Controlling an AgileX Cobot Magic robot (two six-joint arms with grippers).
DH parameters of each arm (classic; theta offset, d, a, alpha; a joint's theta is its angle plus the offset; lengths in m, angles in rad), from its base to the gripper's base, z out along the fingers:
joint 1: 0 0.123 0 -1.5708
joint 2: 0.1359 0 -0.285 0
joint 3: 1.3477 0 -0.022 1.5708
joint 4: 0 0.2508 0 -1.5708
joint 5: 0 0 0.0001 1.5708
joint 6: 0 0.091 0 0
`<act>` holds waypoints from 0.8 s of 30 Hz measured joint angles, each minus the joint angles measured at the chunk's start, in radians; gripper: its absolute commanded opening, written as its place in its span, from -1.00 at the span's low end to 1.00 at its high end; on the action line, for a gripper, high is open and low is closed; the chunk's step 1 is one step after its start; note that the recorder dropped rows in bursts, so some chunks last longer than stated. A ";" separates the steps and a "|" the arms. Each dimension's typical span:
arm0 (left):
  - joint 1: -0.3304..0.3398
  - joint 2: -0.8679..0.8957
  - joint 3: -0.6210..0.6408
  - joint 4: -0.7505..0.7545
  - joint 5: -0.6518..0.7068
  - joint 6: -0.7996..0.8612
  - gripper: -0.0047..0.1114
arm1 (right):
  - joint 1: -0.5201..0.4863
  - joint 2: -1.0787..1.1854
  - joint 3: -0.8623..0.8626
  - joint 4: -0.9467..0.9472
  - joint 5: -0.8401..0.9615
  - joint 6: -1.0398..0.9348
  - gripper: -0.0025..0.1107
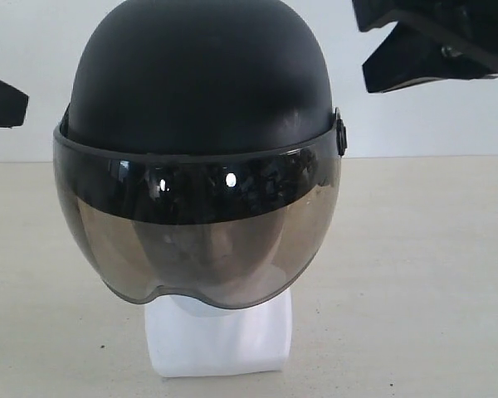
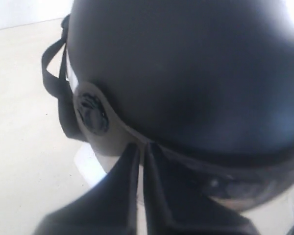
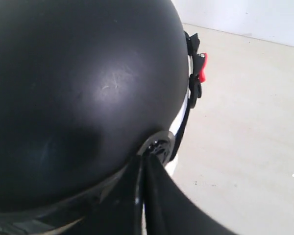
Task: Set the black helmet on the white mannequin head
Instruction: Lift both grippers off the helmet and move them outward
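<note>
There is one matte black rounded helmet [image 1: 199, 75], one glossy white mannequin head [image 1: 220, 340], two black grippers, the left gripper [image 2: 141, 147] and right gripper [image 3: 143, 159], and perhaps one small red clip [image 3: 202, 66].

Looks like a robotics lab bench: a pale beige tabletop [image 1: 423, 274], a plain white wall [image 1: 232, 16] behind it, a black robot arm [image 1: 436, 46] hanging upper right, a second arm [image 1: 0, 101] at the left edge.

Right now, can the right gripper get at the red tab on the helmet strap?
Probably yes. The red tab hangs exposed at the rim of the helmet, on the same side as the right gripper, and nothing visible lies between them. Its jaws are shut, so they must open first.
</note>
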 measured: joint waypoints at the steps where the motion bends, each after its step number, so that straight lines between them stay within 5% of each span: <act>1: 0.000 -0.015 0.000 0.005 0.015 0.000 -0.84 | 0.000 -0.012 0.000 -0.009 0.012 0.000 -0.96; 11: 0.000 -0.213 0.000 -0.023 0.052 -0.053 -0.84 | 0.000 -0.128 0.000 -0.041 0.257 -0.017 -0.96; 24: 0.000 -0.314 0.000 -0.154 0.052 -0.088 -0.84 | 0.000 -0.140 0.000 -0.041 0.276 -0.021 -0.96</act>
